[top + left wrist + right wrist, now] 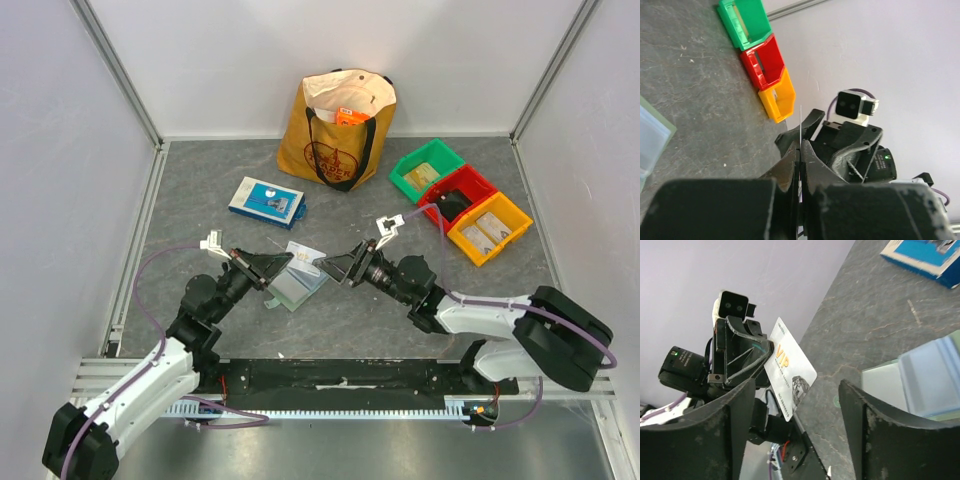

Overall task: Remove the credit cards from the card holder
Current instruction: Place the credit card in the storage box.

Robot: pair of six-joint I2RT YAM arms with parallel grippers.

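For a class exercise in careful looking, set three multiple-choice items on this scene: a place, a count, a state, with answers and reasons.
1. Where is the card holder? A) in a bag B) on the table between the left gripper and the right gripper C) under a box
2. How many coloured bins stand in the row? A) two B) three C) five
3. What state is the left gripper in? A) shut on a white card B) open, empty C) shut on a bin
Answers: 1 B, it lies open on the table between them; 2 B, one green, one red, one yellow; 3 A, its fingers pinch the card.
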